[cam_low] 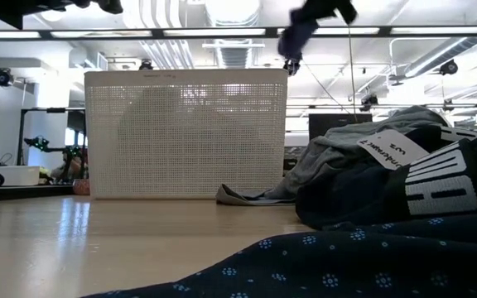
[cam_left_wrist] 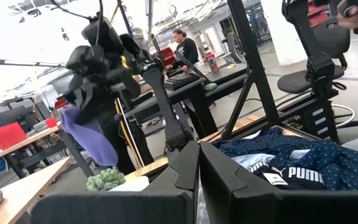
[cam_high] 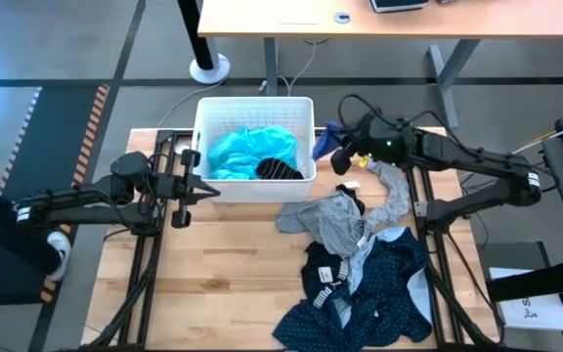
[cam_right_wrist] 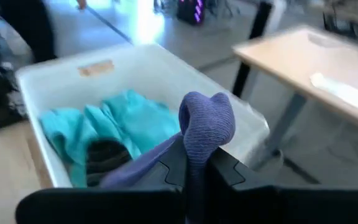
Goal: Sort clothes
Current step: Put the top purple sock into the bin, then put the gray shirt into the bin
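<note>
My right gripper hangs high beside the right rim of the white basket, shut on a small purple-blue garment. Inside the basket lie a teal garment and a black striped one. On the table near the basket lies a pile: a grey garment, a black one with white lettering and a navy dotted one. My left gripper waits shut and empty by the basket's near-left corner. My right gripper pinches the purple-blue garment between its two fingers; a bunched fold stands out past the fingertips. The fingers reach in from the table's right side, slanting a little downward. The rest of the cloth hangs slack below, lifted clear of the table.
A small fuzzy green plant sits on the table's far right. The clothes pile covers the table's near right part. Bare wood lies at the near left. A desk and people stand beyond the table.
</note>
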You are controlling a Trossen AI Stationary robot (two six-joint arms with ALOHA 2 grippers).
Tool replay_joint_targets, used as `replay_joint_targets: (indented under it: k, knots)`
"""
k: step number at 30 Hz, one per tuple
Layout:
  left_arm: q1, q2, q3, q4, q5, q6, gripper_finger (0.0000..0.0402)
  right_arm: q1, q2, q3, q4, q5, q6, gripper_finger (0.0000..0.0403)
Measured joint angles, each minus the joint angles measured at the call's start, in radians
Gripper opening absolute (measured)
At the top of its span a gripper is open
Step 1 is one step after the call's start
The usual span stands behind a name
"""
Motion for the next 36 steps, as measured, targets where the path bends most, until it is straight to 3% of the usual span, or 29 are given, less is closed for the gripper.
replay_joint_targets:
  k: [9, 13, 21, 27, 31, 33, 36]
  knots:
    - [0.000, 0.000, 0.000, 0.005, -0.001, 0.009, 0.0000, 0.003, 0.186, 0.120, 0.145, -0.084, -0.094, 0.0010]
    - [0.000, 0.000, 0.000, 0.009, -0.001, 0.023, 0.0000, 0.002, 0.309, 0.194, 0.147, -0.085, -0.108, 0.0031]
    - [0.000, 0.000, 0.000, 0.013, -0.001, 0.034, 0.0000, 0.002, 0.471, 0.373, 0.063, -0.083, -0.128, 0.0151]
    - [0.000, 0.002, 0.000, 0.015, -0.001, 0.037, 0.0000, 0.002, 0.513, 0.517, -0.075, -0.076, -0.128, 0.0259]
    - [0.000, 0.000, 0.000, 0.014, -0.001, 0.034, 0.0000, 0.004, 0.511, 0.589, -0.198, -0.076, -0.144, 0.0305]
    - [0.000, -0.001, 0.000, 0.013, -0.001, 0.032, 0.0000, 0.009, 0.509, 0.625, -0.298, -0.075, -0.118, 0.0304]
    - [0.000, -0.001, 0.000, 0.013, -0.001, 0.031, 0.0000, 0.034, 0.499, 0.660, -0.453, -0.019, -0.096, 0.0254]
